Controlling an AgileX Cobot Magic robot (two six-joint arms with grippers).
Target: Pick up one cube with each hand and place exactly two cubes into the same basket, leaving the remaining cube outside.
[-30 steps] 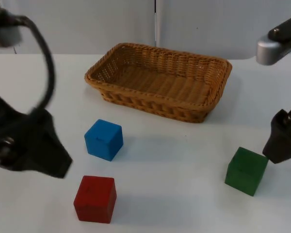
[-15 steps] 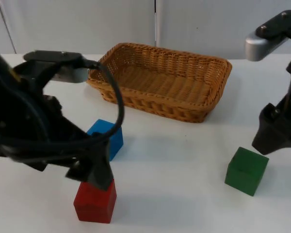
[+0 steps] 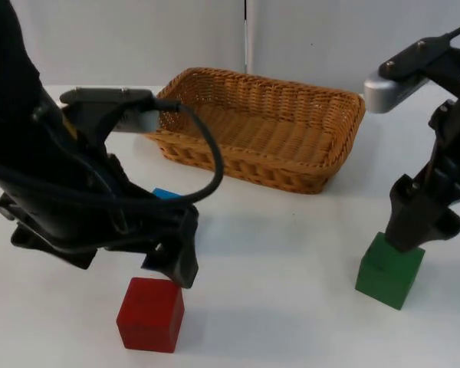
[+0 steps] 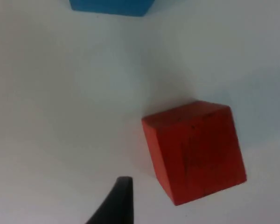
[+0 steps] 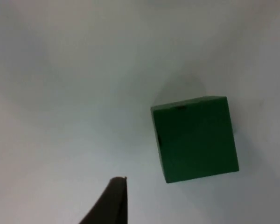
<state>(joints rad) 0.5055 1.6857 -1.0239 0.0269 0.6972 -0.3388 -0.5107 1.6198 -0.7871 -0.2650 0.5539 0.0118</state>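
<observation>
Both arms had dropped lower: the left claw [image 3: 176,264] over the red cube [image 3: 150,314], the right claw [image 3: 410,234] over the green cube [image 3: 389,270]. Both claws stood open. The woven wicker basket [image 3: 253,126] sat on the smooth white bench [image 3: 284,253].

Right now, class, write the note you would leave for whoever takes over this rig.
Left end effector hovers just above the red cube; right end effector sits over the green cube. Neither cube is lifted. The blue cube lies behind the left arm. The basket holds no cubes. Left to do: grasp red and green, drop both in the basket, leave blue out.
</observation>
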